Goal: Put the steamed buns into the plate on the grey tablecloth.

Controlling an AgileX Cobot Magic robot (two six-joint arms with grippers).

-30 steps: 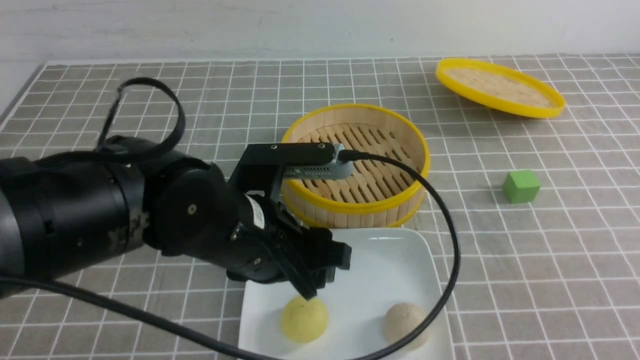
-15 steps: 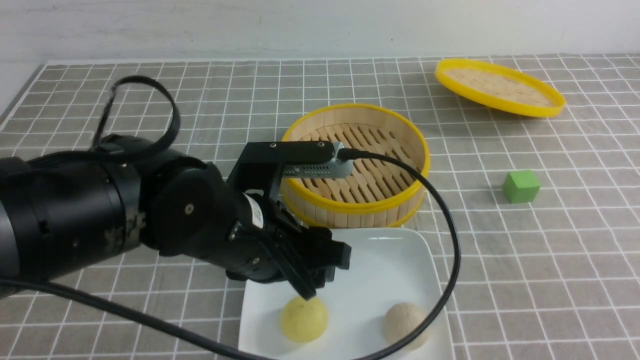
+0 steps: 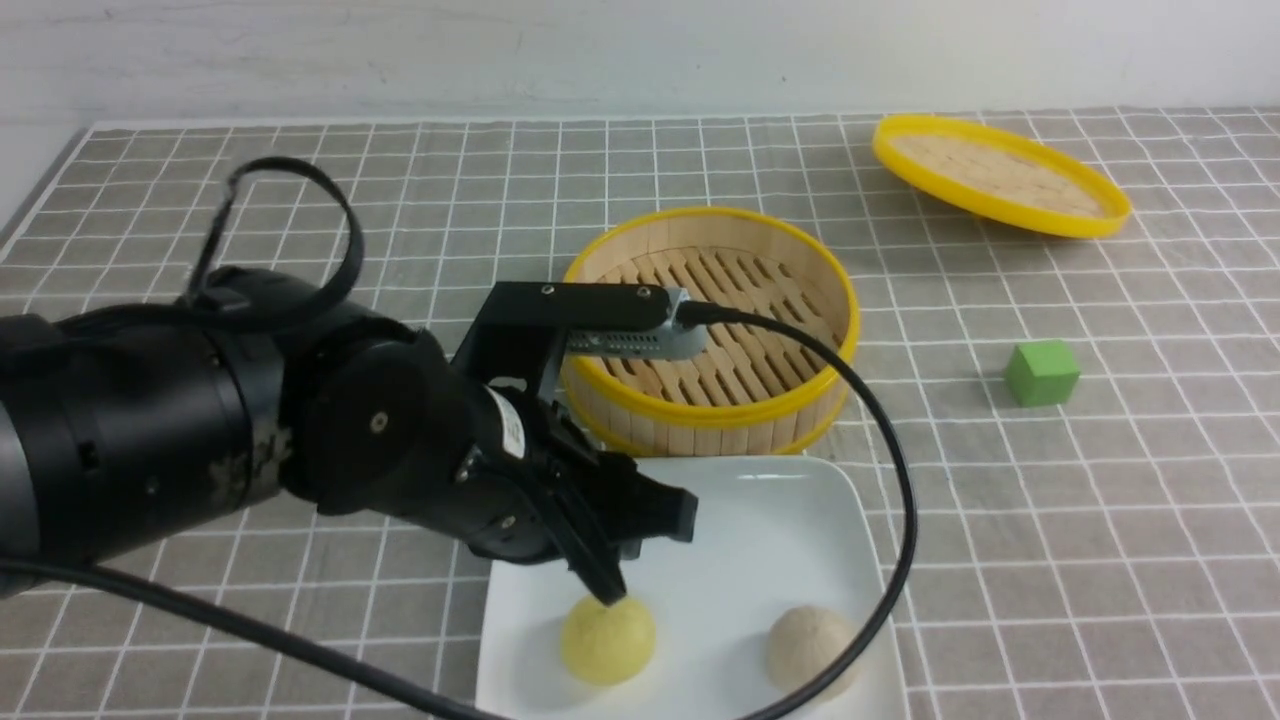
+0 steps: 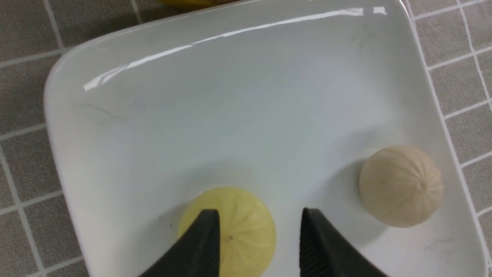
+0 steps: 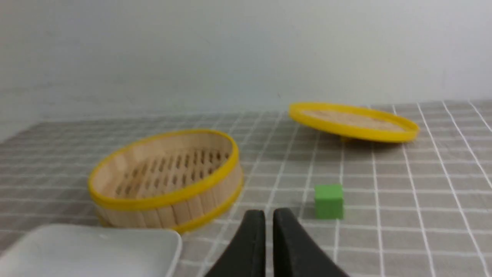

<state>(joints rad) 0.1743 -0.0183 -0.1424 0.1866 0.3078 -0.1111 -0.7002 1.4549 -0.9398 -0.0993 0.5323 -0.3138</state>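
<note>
We're looking at the plate (image 4: 230, 107), the big glossy white square one on the grey tablecloth (image 3: 300, 200), and both steamed buns are lying in it. The yellow bun (image 4: 246, 227) sits in the plate's near half towards its left side. The beige bun (image 4: 399, 186) sits in the same near half towards the plate's right edge, well apart from its partner.

The left gripper (image 3: 620, 580) hangs over the plate, tilted down at the yellow bun. In the left wrist view its jaws stand partly apart with a clear gap between them. One black finger (image 4: 200, 246) lies across the top of the yellow bun while the other is off to the side, over bare plate. Nothing is clamped between them. From the front, the lower fingertip is right at the crown of the bun, and we can't tell whether it is touching or just above.

The right gripper (image 5: 269, 223) shows only in its own wrist view, well above the cloth to the right of the plate. Its jaws are drawn almost together, with only a thin slit between them and nothing in it.

Just behind the plate's far edge stands the bamboo steamer basket (image 3: 710, 410), and we can see its slatted floor. The green cube (image 3: 1041, 373) sits on the cloth beyond the plate's far right corner. The yellow-rimmed lid (image 3: 1000, 175) rests further back on that side, and it looks tilted. A black cable (image 3: 900, 480) loops down past the plate's right edge, crossing the beige bun.
</note>
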